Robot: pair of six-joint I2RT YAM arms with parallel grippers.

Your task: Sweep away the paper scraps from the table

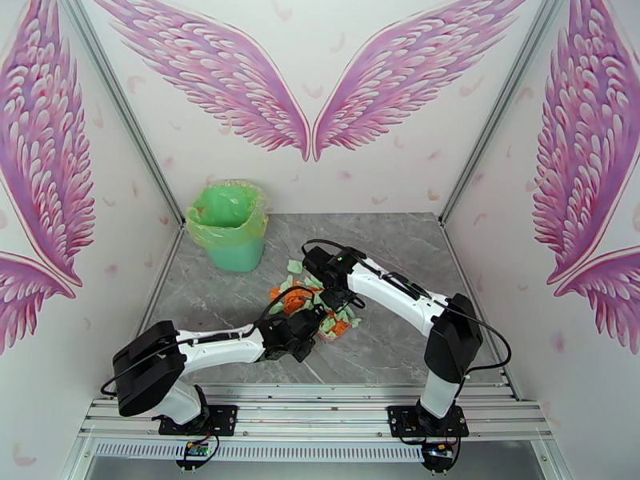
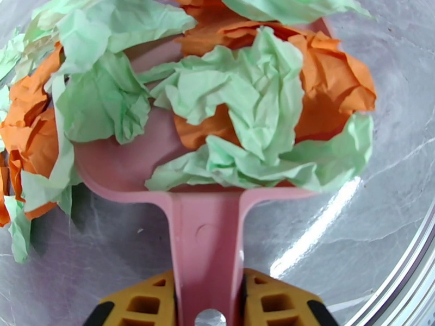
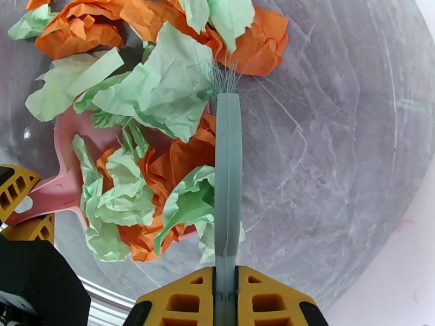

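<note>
Crumpled pale green and orange paper scraps [image 1: 302,299] lie heaped in the middle of the grey marble table [image 1: 416,258]. Many of them [image 2: 250,99] rest in a pink dustpan [image 2: 125,169], and some [image 2: 27,131] spill past its left edge onto the table. My left gripper [image 2: 209,308] is shut on the dustpan's handle. My right gripper [image 3: 225,292] is shut on a grey-green brush [image 3: 227,158]. The brush bristles touch the scraps [image 3: 157,88] at the far side of the pile. In the top view both grippers [image 1: 314,326] [image 1: 340,296] meet at the pile.
A green bin [image 1: 228,226] with a green liner stands at the back left of the table. A metal frame [image 1: 320,390] runs along the near edge, and walls close in the sides and back. Bare tabletop [image 3: 337,148] lies to the right of the pile.
</note>
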